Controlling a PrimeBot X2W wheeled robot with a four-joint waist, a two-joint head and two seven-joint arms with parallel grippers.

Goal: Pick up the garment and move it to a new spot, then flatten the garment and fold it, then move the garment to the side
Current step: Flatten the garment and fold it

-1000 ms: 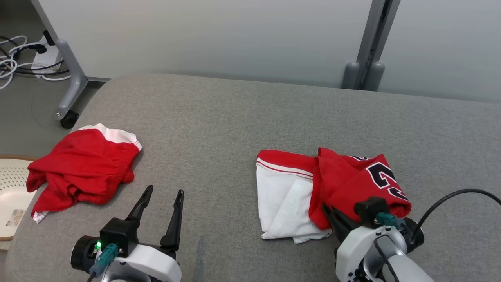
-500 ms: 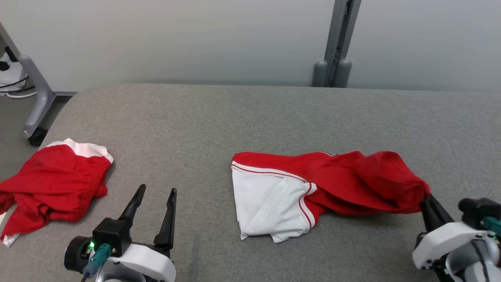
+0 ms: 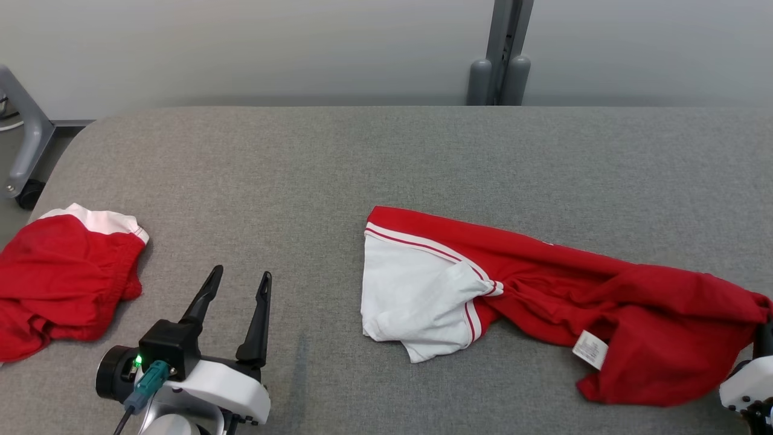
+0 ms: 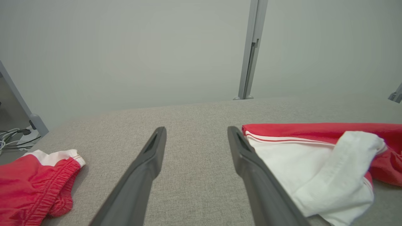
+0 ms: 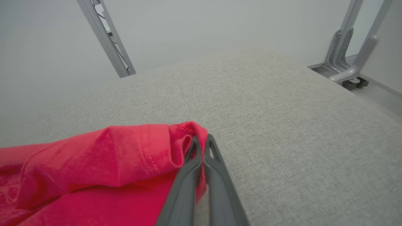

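Observation:
The garment (image 3: pixel 543 290), red with a white panel and red-striped trim, lies stretched across the grey table from the middle to the right edge of the head view. A white label shows on its red part. My right gripper (image 5: pixel 203 138) is shut on a fold of the red hem, low over the table, and its dark fingers (image 3: pixel 764 331) meet the garment's right end. My left gripper (image 3: pixel 241 273) stands open and empty at the lower left. In the left wrist view this gripper (image 4: pixel 196 129) sits just left of the garment's white panel (image 4: pixel 314 163), apart from it.
A second crumpled red garment (image 3: pixel 60 278) with a white band lies at the table's left edge. The grey padded table (image 3: pixel 362 163) runs back to a pale wall with a grey post (image 3: pixel 498 54). A wheeled frame leg (image 3: pixel 24 151) stands off the left corner.
The right gripper has pulled the garment's red end far to the right, drawing the bunched cloth out long. The printed number has turned out of sight. The camera shifted; the left gripper stayed open.

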